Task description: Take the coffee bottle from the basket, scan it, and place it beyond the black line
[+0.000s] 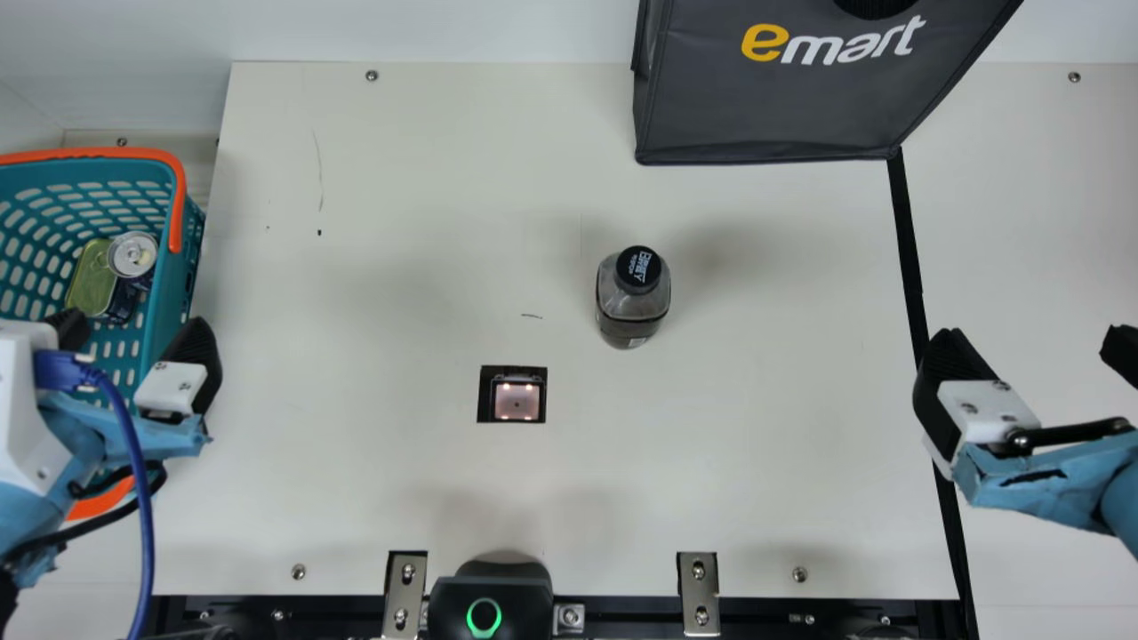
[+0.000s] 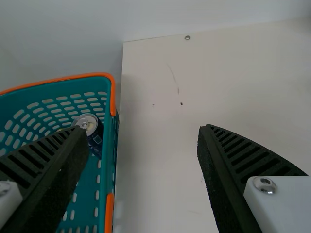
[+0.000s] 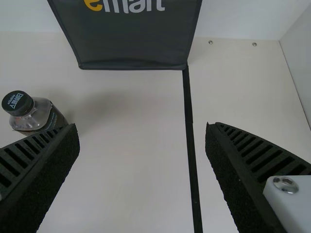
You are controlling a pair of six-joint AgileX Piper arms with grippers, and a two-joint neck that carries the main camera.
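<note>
Currently, the coffee bottle (image 1: 633, 302) is standing upright on the table (image 1: 756, 489), to the left of the black line (image 1: 912, 267) and well apart from it. So it is already sitting outside the basket (image 1: 158, 311), which is lying much farther left of the line. The right gripper (image 1: 1033, 340) is hanging above the line, one finger on each side; it is opening its fingers wide and is holding nothing. The left gripper (image 1: 135, 327) is hovering far left of the line, near the basket's side wall, also spreading wide and gripping nothing.

The coming move is depending, I think, on this: the bottle is lying leftward of the right gripper and somewhat farther from the robot, its long axis pointing up, and the right arm is being the nearer one. The scanner (image 1: 517, 400) is facing up, more to the left of the line than the bottle. Whether scanning is still remaining, I am not being able to tell; the placing beyond the line is surely waiting.
</note>
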